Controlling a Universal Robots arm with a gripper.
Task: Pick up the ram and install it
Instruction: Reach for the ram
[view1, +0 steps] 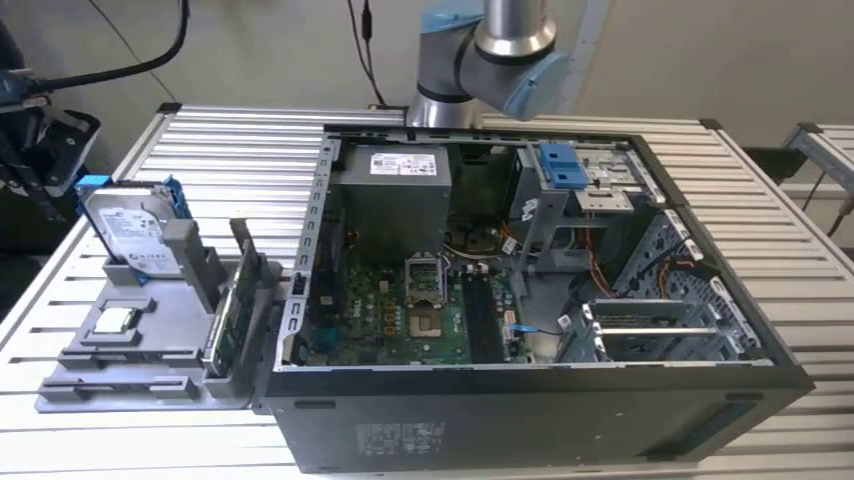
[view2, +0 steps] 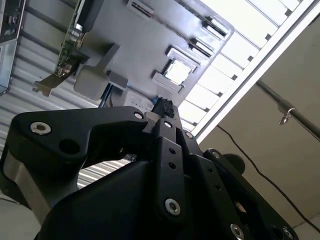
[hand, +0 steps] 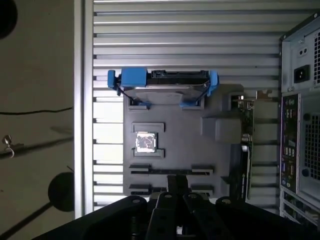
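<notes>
In the first wrist view I look straight down on the grey holder tray (hand: 170, 115). My gripper (hand: 177, 184) hangs high above the tray's slotted end, fingers together with nothing between them. The ram (hand: 243, 172) is a thin dark strip standing on edge at the tray's slotted end, crosswise to the green circuit card (hand: 248, 122). In the second wrist view my gripper (view2: 162, 107) is seen against the same tray (view2: 150, 40). In the exterior view the tray (view1: 147, 345) sits to the left of the open case (view1: 534, 390), whose dark memory slots (view1: 478, 315) lie on the motherboard.
A silver hard drive with blue brackets (view1: 131, 225) stands at the tray's far end, and a processor chip (view1: 118, 320) lies in its middle. The arm's base (view1: 461, 60) rises behind the case. Dark equipment with a cable (view1: 34, 150) stands at the exterior view's left edge. The table (view1: 240, 150) is ribbed metal.
</notes>
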